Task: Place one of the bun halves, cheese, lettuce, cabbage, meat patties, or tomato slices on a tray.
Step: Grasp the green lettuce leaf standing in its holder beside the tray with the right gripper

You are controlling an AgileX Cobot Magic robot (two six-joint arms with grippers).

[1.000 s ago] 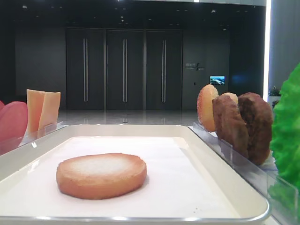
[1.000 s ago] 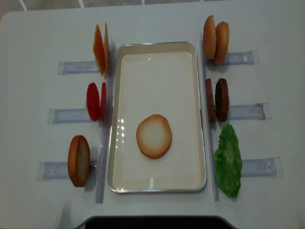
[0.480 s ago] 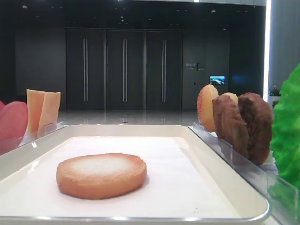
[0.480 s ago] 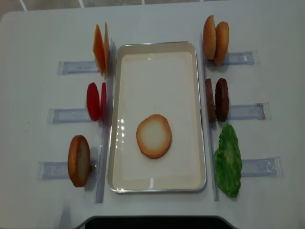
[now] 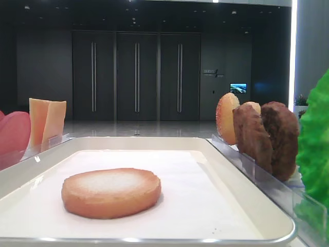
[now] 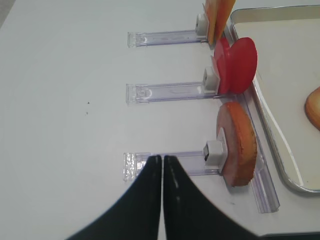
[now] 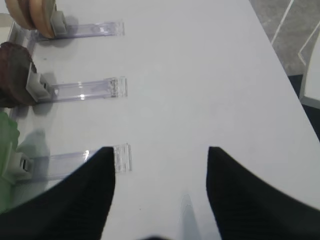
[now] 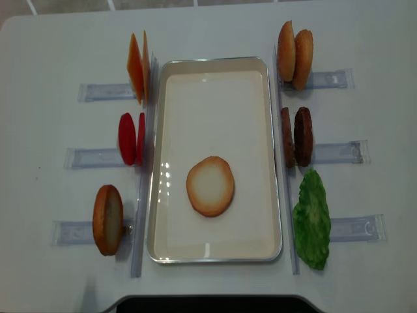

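1. Though one bun half (image 8: pixel 210 186) already lies in the tray (image 8: pixel 215 254), toasted pale face up, I'd judge the work not yet done; the right gripper is moving in to grasp another item.
2. It sits in the near half of the tray, roughly centred between the long rims, touching neither.
3. It lies flat, disc axis vertical. The outline is slightly oval, with the long axis running roughly along the tray's length.
4. The tray's long axis runs away from the robot, between the two rows of clear holders (image 8: pixel 335 152).
5. Right gripper (image 7: pixel 160 195): fingers spread wide, nothing between them, over bare table (image 7: pixel 200 75) outboard of the holders. Lettuce (image 8: pixel 311 219) and meat patties (image 8: pixel 296 135) are off to its side.
6. Left gripper (image 6: pixel 162 195): fingers pressed together, holding nothing, just beside the holder with the upright bun half (image 6: pixel 237 144); tomato slices (image 6: pixel 235 65) and cheese (image 6: pixel 218 17) are beyond.
7. Neither gripper shows in the overhead view.
8. Two more bun halves (image 8: pixel 294 50) stand untouched at the far right.
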